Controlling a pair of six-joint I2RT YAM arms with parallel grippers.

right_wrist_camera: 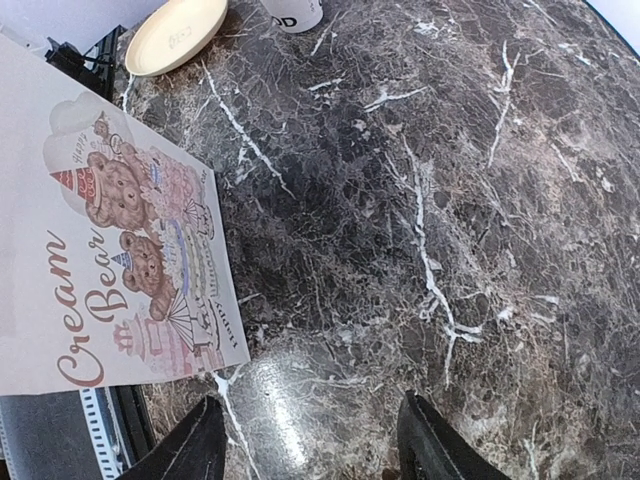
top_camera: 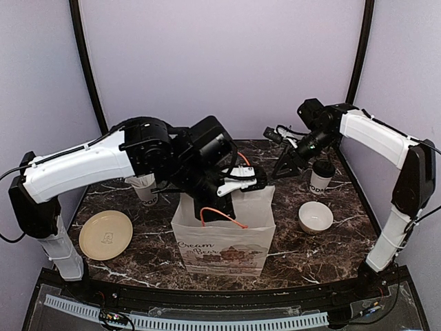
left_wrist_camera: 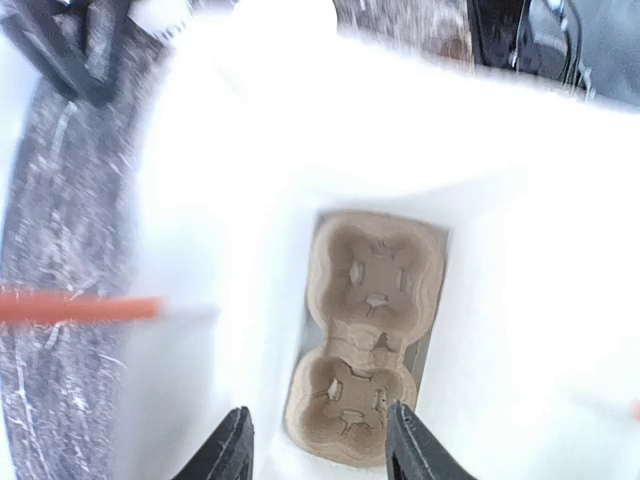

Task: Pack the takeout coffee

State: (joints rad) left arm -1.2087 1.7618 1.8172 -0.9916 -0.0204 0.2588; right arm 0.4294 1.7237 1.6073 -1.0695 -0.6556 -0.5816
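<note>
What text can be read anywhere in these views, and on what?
"Cream Bear": printed white paper bag.
"OD": cut off at the frame edge, on the white paper cup beside the plate.
Black lettering on the small white tapered paper cup: too blurred.
Mark on the round beige plate: unreadable.

On the counter [top_camera: 296,256]: one paper bag [top_camera: 224,241], one cardboard carrier [left_wrist_camera: 365,335] inside, one bowl [top_camera: 315,217], one plate [top_camera: 105,234], and seemingly two cups, a right cup [top_camera: 321,178] and a left cup [top_camera: 145,189] that is half hidden.

A robot lab booth is seen: a marble-look table [top_camera: 344,255] is closed in by plain lilac walls [top_camera: 227,62] and black posts [top_camera: 86,62], with left arm [top_camera: 76,169] and right arm [top_camera: 375,134] bolted by a slotted duct [top_camera: 207,321].
</note>
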